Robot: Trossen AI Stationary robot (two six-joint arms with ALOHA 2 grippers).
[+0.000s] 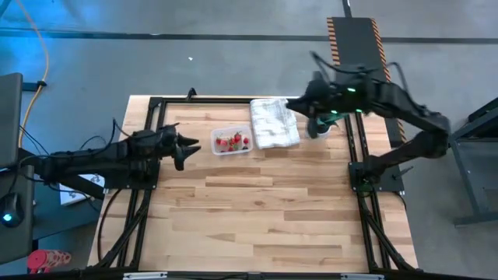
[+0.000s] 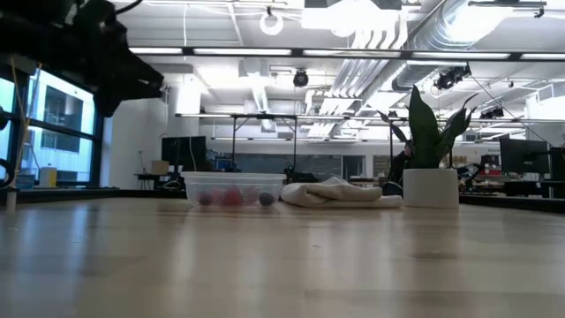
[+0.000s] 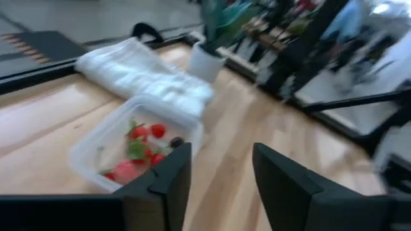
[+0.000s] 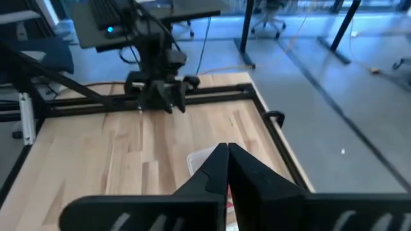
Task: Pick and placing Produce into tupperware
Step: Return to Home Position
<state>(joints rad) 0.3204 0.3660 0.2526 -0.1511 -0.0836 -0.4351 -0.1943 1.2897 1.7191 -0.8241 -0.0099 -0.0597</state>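
Produce (image 1: 233,141) lies gathered inside the tupperware (image 1: 218,131), and every piece that shows is within its walls; the left wrist view shows mostly red pieces with green leafy bits and one dark piece (image 3: 176,141) against the wall of the tub; the low view shows reddish and bluish-dark shapes through the clear side.

The tub stands on the wooden table (image 1: 257,210); a white folded towel (image 1: 274,122) lies just beside the tub, and a potted plant (image 2: 430,168) stands beyond the towel, farther from the tub.

The left gripper (image 1: 189,149) hangs near the tub on the side away from the towel, fingers (image 3: 170,183) spread apart and holding nothing; the right gripper (image 4: 227,151) is up over the towel side of the tub, its fingers pressed together with nothing between them.

By the look of them the pieces are light, small, rounded and soft-skinned; they would likely roll on the wood and bruise under a hard squeeze; a gentle close across the widest part, from straight above, seems the safest hold.

The tub looks thin, light and flexible; it would probably skid on the smooth wood if nudged; a hold on the rim of a long side would suit it better than a pinch on a corner.
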